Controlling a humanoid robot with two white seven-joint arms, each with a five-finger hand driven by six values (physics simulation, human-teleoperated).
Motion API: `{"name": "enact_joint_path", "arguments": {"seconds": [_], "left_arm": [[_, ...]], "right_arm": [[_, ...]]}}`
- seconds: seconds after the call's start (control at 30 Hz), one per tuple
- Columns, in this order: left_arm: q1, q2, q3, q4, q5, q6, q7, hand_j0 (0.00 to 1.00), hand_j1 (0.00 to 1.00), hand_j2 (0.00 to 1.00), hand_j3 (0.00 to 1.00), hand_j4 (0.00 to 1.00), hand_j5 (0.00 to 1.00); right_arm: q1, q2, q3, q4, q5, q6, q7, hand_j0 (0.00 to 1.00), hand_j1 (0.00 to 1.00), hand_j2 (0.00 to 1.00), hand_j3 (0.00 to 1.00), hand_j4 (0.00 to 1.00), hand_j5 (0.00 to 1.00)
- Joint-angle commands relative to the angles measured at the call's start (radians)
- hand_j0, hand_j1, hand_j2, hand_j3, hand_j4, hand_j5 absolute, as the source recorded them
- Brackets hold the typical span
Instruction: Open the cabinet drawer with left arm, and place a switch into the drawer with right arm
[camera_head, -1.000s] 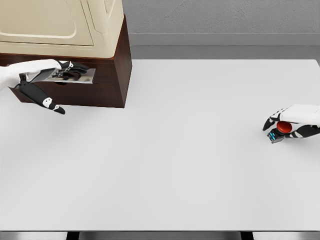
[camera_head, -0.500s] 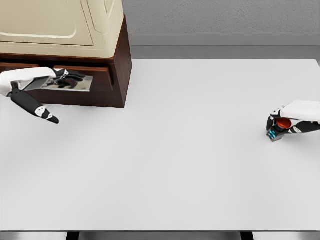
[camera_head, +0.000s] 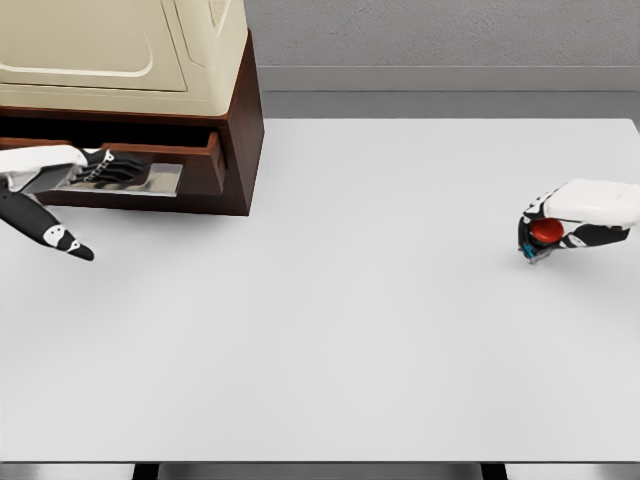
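The brown cabinet (camera_head: 238, 110) stands at the table's back left, under a cream appliance. Its drawer (camera_head: 190, 165) is pulled partway out, showing a dark gap above its front. My left hand (camera_head: 105, 170) has its fingers curled on the drawer's metal handle (camera_head: 150, 180), thumb pointing down over the table. At the far right my right hand (camera_head: 545, 235) is shut on the switch (camera_head: 543, 232), a small part with a red button and a blue base, held just above the table.
The white table (camera_head: 350, 300) spreads between the two hands. The cream appliance (camera_head: 120, 50) sits on top of the cabinet. A grey wall runs behind the table's far edge.
The drawer has slid out of the cabinet as my left hand drew back to the left. My right hand has closed on the switch, lifted it slightly and shifted left.
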Motion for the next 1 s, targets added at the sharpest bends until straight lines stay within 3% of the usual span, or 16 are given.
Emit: {"name": "enact_joint_path", "arguments": {"seconds": [0.0,0.2,0.53,0.8,0.97], "left_arm": [[0.001,0.017,0.0,-0.003,0.01,0.0,0.0,1.0,1.0,1.0,1.0,1.0,1.0],[0.032,0.036,0.0,-0.004,0.028,0.0,0.0,1.0,1.0,1.0,1.0,1.0,1.0],[0.057,0.063,0.0,-0.012,0.05,0.0,0.0,1.0,1.0,1.0,1.0,1.0,1.0],[0.058,0.097,0.0,-0.014,0.073,0.0,0.0,1.0,1.0,1.0,1.0,1.0,1.0],[0.072,0.103,0.0,-0.014,0.081,0.0,0.0,1.0,1.0,1.0,1.0,1.0,1.0]], "right_arm": [[-0.002,0.001,-0.001,-0.03,-0.006,0.002,0.0,0.5,0.5,0.5,0.5,0.5,0.5],[-0.029,0.015,-0.002,-0.09,-0.006,0.002,0.0,0.49,0.49,0.49,0.49,0.49,0.49],[-0.124,0.093,0.004,-0.157,-0.006,0.002,0.0,0.49,0.49,0.49,0.49,0.49,0.49],[-0.215,0.205,0.042,-0.154,-0.008,0.002,0.0,0.48,0.48,0.48,0.48,0.48,0.48],[-0.238,0.237,0.055,-0.151,-0.011,0.002,0.0,0.48,0.48,0.48,0.48,0.48,0.48]]}}
